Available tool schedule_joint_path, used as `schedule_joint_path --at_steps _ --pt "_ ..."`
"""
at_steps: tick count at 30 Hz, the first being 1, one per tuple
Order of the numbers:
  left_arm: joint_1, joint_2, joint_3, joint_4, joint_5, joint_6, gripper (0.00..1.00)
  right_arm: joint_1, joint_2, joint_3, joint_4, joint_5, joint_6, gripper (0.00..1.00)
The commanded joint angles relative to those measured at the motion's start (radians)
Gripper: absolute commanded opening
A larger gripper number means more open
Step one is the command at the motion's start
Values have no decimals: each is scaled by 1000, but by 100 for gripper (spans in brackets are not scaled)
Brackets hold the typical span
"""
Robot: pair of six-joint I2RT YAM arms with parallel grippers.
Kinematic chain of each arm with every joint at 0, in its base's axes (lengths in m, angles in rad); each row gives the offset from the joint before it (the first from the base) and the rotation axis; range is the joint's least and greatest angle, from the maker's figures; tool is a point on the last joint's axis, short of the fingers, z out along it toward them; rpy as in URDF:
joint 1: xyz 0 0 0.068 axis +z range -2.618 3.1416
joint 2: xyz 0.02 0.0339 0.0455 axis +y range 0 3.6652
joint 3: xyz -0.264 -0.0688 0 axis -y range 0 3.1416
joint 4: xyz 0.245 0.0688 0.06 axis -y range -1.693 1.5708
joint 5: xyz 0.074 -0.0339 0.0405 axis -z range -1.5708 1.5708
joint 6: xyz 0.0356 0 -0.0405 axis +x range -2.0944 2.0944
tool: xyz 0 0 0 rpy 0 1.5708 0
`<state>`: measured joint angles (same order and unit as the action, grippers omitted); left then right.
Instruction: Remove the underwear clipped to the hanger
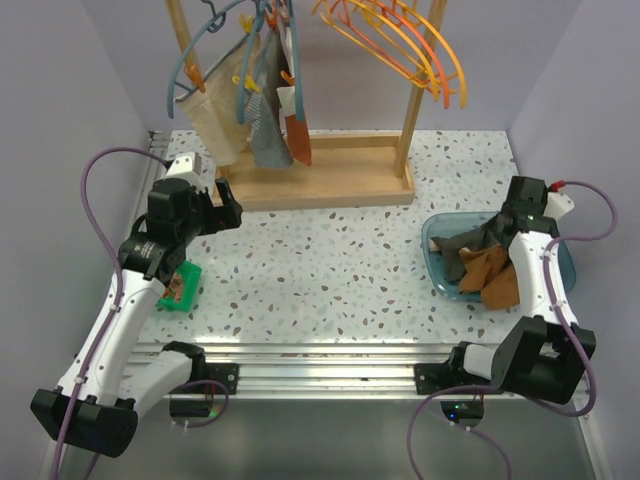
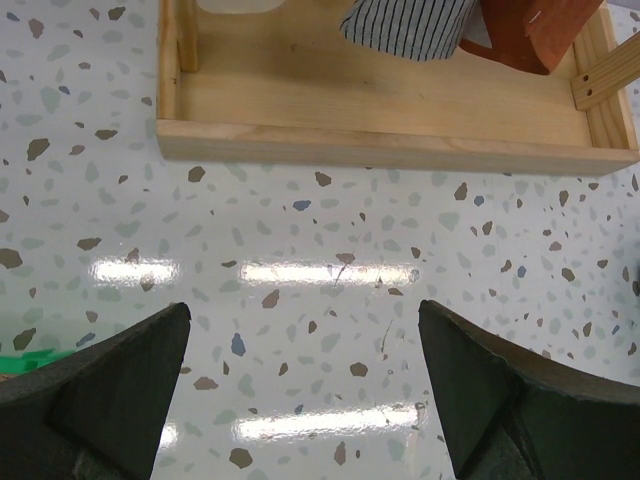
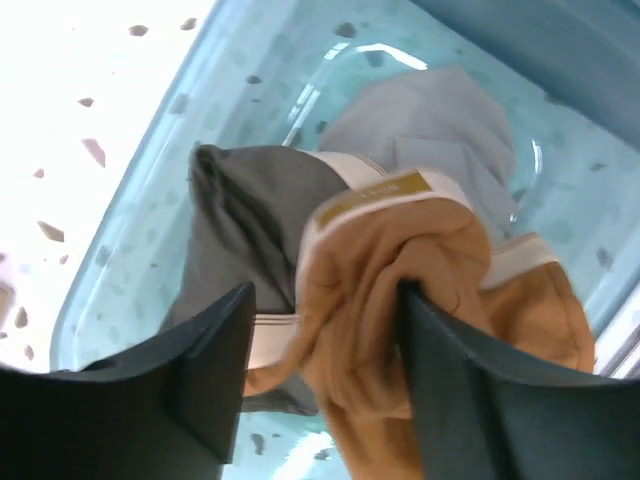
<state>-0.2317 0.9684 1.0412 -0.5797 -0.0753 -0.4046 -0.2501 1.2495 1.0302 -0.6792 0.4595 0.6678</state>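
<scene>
Underwear lies in the blue tub at 3 o'clock. The left pincer (image 2: 303, 320) — spread wide, empty — hovers over the bench (image 1: 330, 280) at 9 o'clock. At 3 o'clock the right pincer (image 3: 325, 290) straddles tan cloth (image 3: 390, 250) in the blue tub (image 3: 140, 190) — whether it grips, I cannot tell.

A wooden rack (image 1: 320, 186) stands at the back of a speckled table (image 1: 330, 280). Blue-grey hangers (image 1: 190, 60) on its rail hold a beige cloth (image 1: 215, 125) and a grey patterned cloth (image 1: 268, 140); empty orange hangers (image 1: 420, 50) hang to the right. A blue tub (image 1: 434, 262) at the right holds grey and tan garments (image 1: 488, 275). A small green item (image 1: 182, 287) lies at the left.
</scene>
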Motion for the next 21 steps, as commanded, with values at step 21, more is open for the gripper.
schedule_joint_path --at_steps 21 --pt "-3 26 54 43 20 -8 100 133 -186 110 -52 -683 -237 98"
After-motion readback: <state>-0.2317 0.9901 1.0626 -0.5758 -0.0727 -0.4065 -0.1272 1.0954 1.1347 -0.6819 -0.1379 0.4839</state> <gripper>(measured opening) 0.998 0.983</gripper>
